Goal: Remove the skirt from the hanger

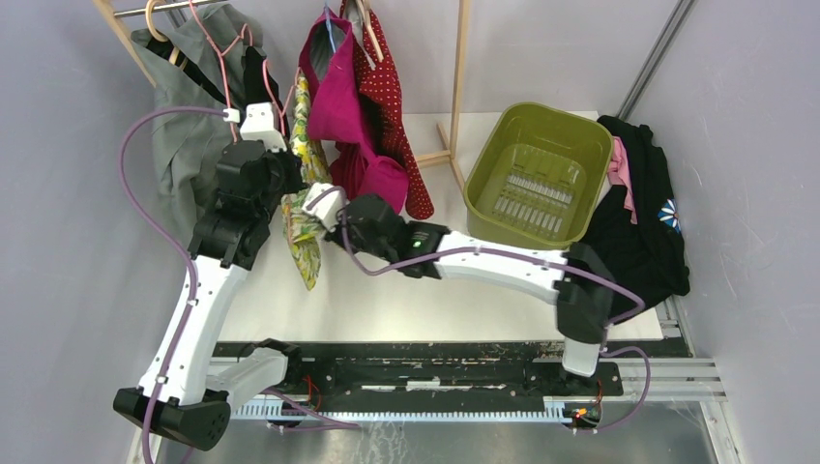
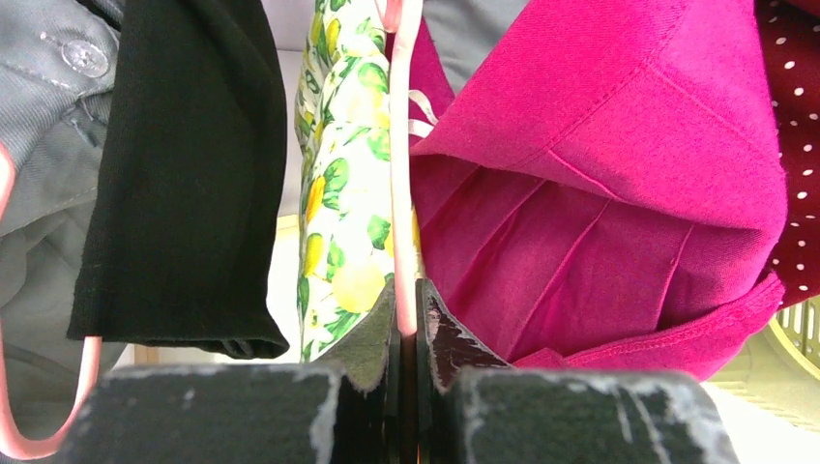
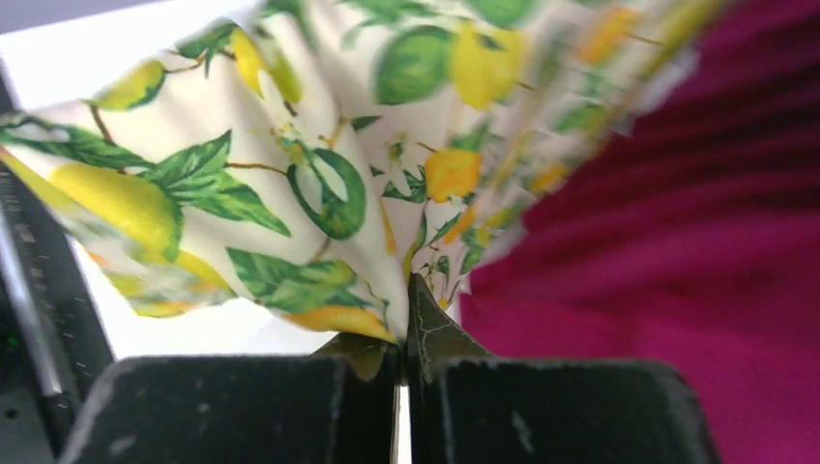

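- Nearest my right wrist lens, the right gripper (image 3: 402, 314) is closed tight, with a fold of the lemon-print skirt (image 3: 242, 184) pinched between its tips, partway down the cloth.
- On the other arm, the left gripper (image 2: 408, 300) is shut too, clamped on the thin pink hanger (image 2: 400, 145) wire that runs up right beside the printed cloth.
- From above, the skirt hangs on the rack between my two wrists, its hem just over the table (image 1: 387, 300).
- It is crowded by a black garment (image 2: 184, 174) on one side and a magenta garment (image 2: 600, 193) on the other.
- I judge the cloth to be light, thin and wholly limp. It fans out in soft folds from my pinch, so it should stretch and trail after a pull rather than move as one piece.
- It looks neither fragile nor slick, though so small a bite on one fold could slip.
- A hold at the waistband, close to the hanger, would give me more control.
- I cannot tell how the waist is fastened there, whether clipped or draped.
- The neighbouring garments may snag and come along.
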`<control>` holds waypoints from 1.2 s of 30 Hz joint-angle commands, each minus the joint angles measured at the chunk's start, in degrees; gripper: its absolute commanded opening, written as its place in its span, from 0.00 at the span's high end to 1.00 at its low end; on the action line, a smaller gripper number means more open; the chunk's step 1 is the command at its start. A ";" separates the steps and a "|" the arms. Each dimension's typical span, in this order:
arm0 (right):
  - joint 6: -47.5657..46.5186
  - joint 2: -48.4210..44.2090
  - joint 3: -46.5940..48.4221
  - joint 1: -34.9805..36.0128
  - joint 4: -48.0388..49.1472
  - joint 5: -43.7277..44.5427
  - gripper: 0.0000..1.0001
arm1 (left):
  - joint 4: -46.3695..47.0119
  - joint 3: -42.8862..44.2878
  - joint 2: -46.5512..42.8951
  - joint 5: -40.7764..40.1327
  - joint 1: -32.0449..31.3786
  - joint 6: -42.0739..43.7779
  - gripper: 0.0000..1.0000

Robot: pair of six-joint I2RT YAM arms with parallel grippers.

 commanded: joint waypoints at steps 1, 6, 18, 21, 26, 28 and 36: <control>-1.18 -15.82 -4.24 -1.84 -6.97 16.35 0.99 | 4.97 -0.57 -2.00 -2.15 -0.31 0.98 0.97; -4.10 -28.42 -6.29 -5.18 -11.20 29.68 0.99 | 6.59 -1.33 -0.78 -2.20 -0.29 1.49 0.97; -13.23 -34.07 -0.09 -35.03 -7.29 32.40 0.99 | 7.77 -1.45 0.87 -1.88 -0.31 1.76 0.97; -12.25 -31.23 1.78 -41.86 -8.15 30.93 0.99 | 7.24 -1.61 0.61 -2.77 -0.33 2.34 0.97; -6.08 -25.02 6.51 -51.21 -10.30 24.83 0.99 | 7.17 -2.23 0.15 -3.67 -0.32 2.38 0.97; -5.68 -22.15 9.54 -52.50 -10.50 23.81 0.99 | 7.17 -2.07 0.30 -4.00 -0.29 2.37 0.97; -4.85 -14.77 27.81 -54.36 -11.68 21.91 0.99 | 7.33 -0.68 1.89 -5.25 -0.29 2.83 0.97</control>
